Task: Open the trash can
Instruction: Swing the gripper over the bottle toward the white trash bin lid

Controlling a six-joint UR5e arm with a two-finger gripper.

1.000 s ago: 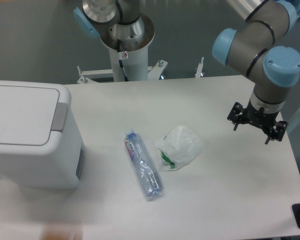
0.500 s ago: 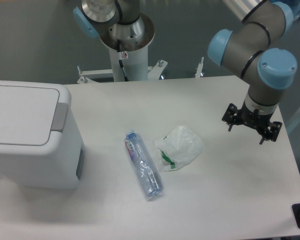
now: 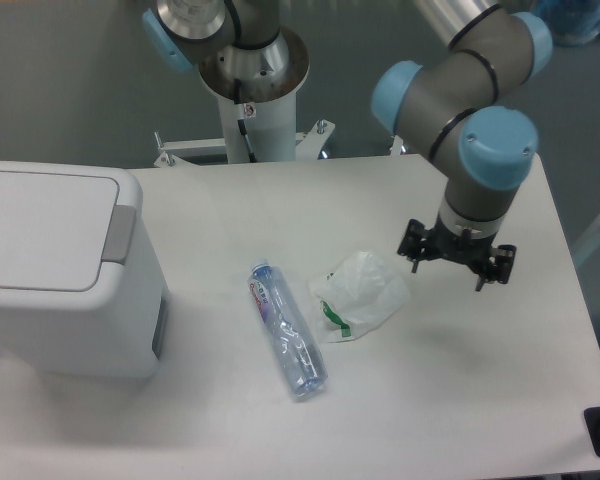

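Trash can [image 3: 65,270] stands at the left edge of the table [image 3: 460,400], lid flat and shut, grey push tab [image 3: 120,232] on the lid's right side untouched. Task not begun as far as the view shows: opening is wholly left. Gripper [image 3: 457,262] hangs above the right half of the table, well apart from the can, fingers spread and holding nothing. Between it and the can lie a crumpled white plastic bag [image 3: 360,293], just beside the gripper, and a clear plastic bottle [image 3: 286,329] on its side. Judgement: arm must cross over both items to reach the tab, then press it.
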